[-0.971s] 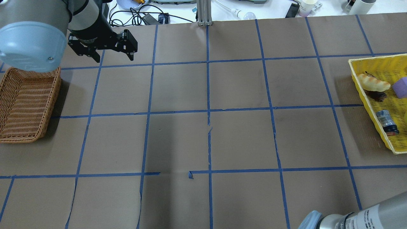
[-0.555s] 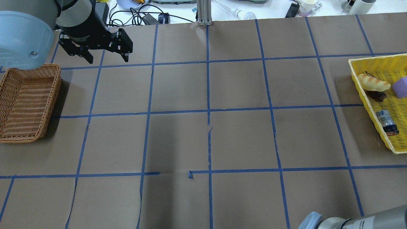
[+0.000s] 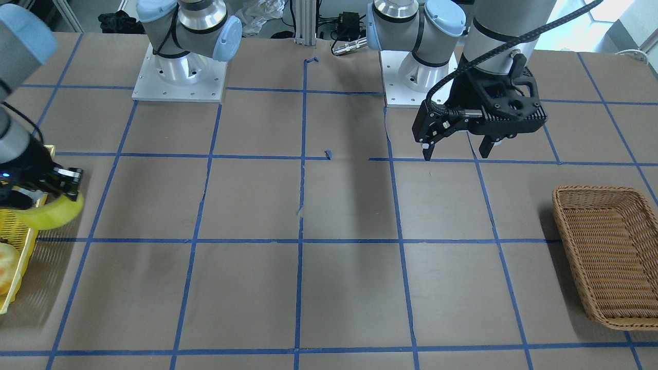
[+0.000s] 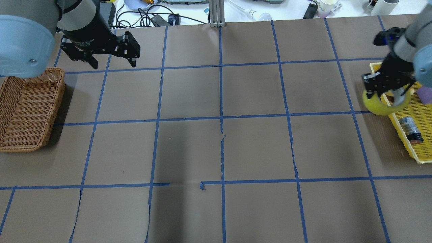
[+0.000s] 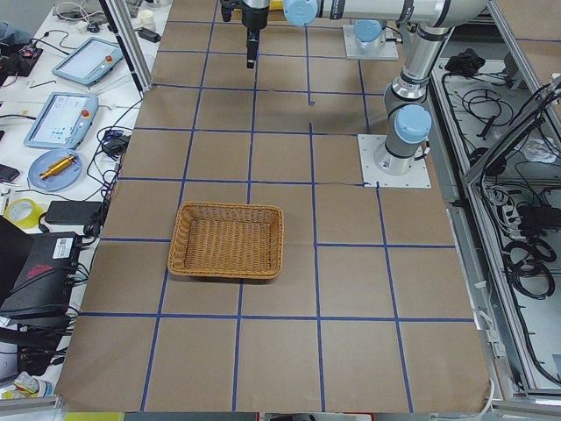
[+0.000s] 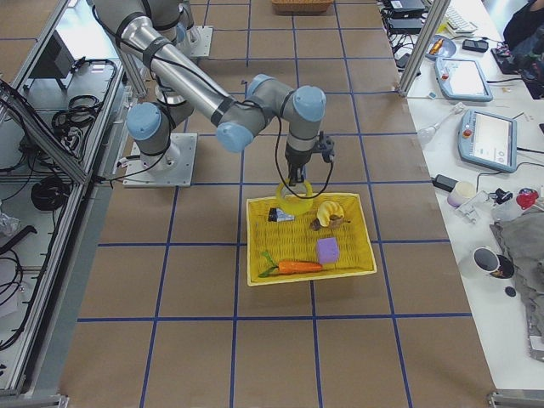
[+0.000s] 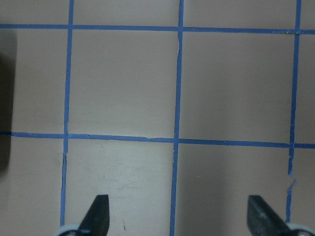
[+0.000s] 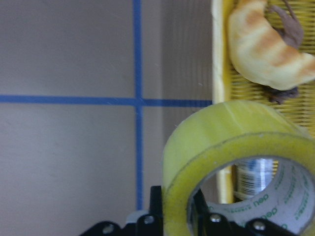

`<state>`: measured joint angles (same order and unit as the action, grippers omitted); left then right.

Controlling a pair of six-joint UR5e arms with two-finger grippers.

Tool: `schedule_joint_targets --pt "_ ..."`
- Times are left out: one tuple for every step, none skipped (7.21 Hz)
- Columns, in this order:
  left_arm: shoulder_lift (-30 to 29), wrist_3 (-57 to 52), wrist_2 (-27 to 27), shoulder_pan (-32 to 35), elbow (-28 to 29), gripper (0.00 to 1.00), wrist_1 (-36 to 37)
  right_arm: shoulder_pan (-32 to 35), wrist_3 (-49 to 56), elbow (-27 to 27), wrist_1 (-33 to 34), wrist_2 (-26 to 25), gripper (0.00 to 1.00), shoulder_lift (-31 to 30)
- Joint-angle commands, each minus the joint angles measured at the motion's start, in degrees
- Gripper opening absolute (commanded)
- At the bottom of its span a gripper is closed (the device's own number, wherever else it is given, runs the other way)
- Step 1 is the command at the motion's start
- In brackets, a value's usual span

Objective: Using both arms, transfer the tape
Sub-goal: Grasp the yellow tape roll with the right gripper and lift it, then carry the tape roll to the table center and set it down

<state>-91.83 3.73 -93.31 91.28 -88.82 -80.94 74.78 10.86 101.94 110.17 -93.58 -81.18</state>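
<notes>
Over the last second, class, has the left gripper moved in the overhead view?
Yes. The left gripper has drifted slightly to the left in that view, toward the wicker basket, and it is still open.

We log basket at table's left end, tray at right end; tape hangs over tray's inner rim.

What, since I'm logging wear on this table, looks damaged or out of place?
One blue grid line breaks off beside the centre line, leaving a gap and a curled loose end. The centre line itself is kinked. Nothing looks spilled.
</notes>
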Motion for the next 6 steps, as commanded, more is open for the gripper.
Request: schedule_joint_targets --pt "0.2 0.0 -0.1 0.0 -0.2 1.00 0.5 20.5 -31.7 -8.0 0.5 1.6 0.00 6.8" --pt "0.1 0.0 0.0 0.0 -0.3 1.00 0.6 26.1 -41.3 -14.1 0.6 3.2 0.00 12.6" --pt "0.2 0.0 -0.1 0.0 -0.3 1.00 0.6 29.3 -47.6 -19.3 0.8 3.5 0.00 17.5" --pt "0.1 0.0 0.0 -0.1 -0.2 1.00 0.7 31.6 -54.9 -22.2 0.8 6.5 0.00 21.6" --pt "0.1 0.0 0.1 -0.3 -0.3 1.00 1.7 33.1 -60.7 -23.8 1.8 8.8 0.00 24.7" --pt "0.0 0.0 0.1 -0.3 -0.3 1.00 1.9 33.3 -63.2 -24.1 2.9 10.8 0.00 26.6"
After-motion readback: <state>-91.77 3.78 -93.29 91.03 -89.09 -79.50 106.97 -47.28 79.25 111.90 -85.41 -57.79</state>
